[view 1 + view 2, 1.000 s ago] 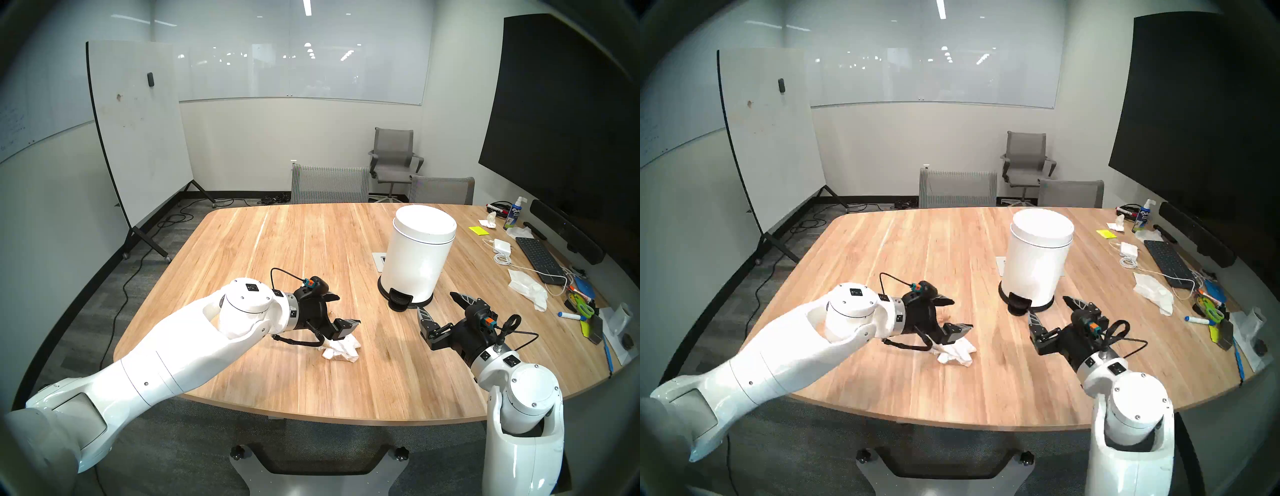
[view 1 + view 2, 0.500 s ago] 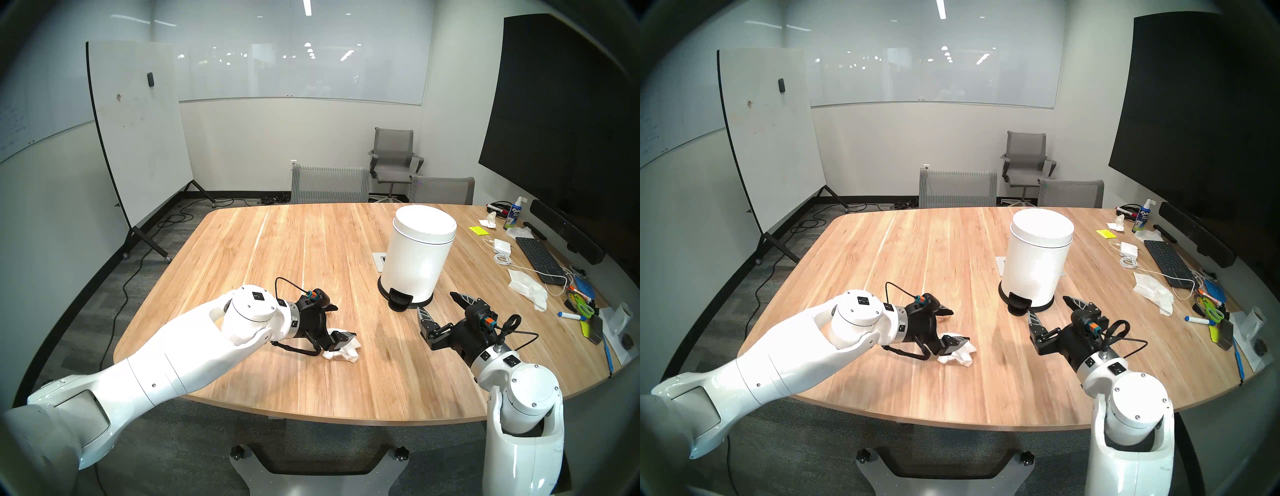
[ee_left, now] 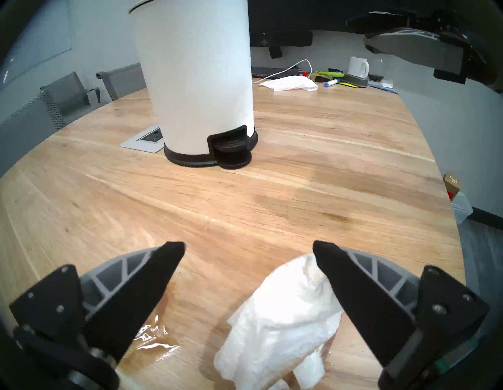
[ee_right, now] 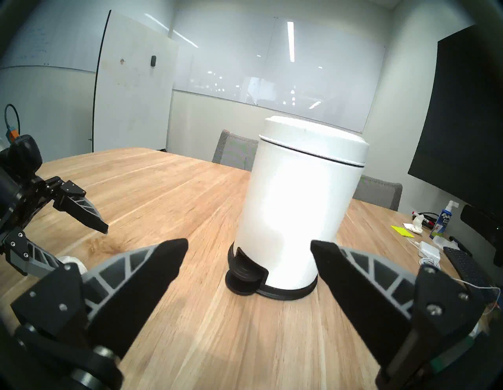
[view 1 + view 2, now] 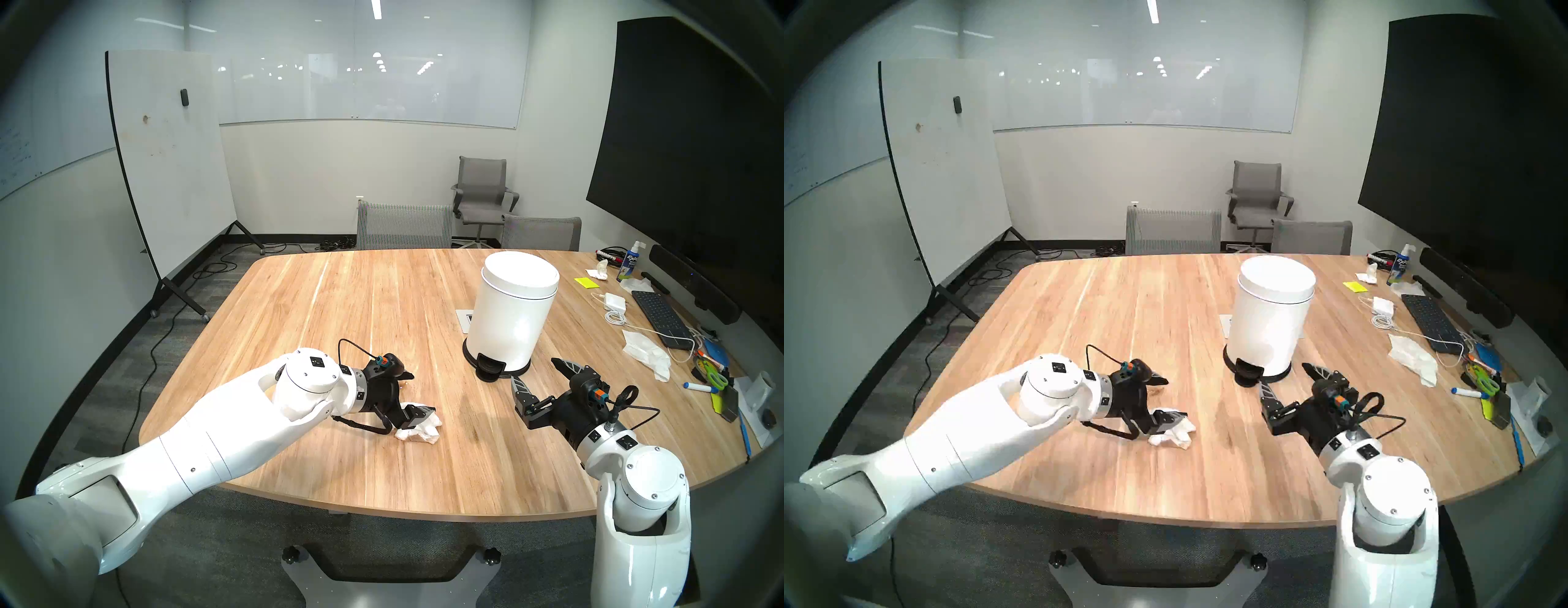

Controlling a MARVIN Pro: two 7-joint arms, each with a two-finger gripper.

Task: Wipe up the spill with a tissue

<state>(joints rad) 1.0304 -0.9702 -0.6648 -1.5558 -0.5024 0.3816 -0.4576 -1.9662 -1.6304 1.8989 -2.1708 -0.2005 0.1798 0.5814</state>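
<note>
I am resting my left end effector [image 3: 249,246] spread wide over the crumpled tissue [image 3: 283,321] and amber spill [image 3: 152,351] on the bench [image 5: 382,297]; my right end effector [image 4: 249,245] is hovering wide, empty.

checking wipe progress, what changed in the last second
The left gripper came straight down, its open jaws now straddling the crumpled tissue, one finger against it, not clamped. The tissue barely shifted. The right gripper, open, and the white bin stayed put. Amber liquid remains on the table.
</note>
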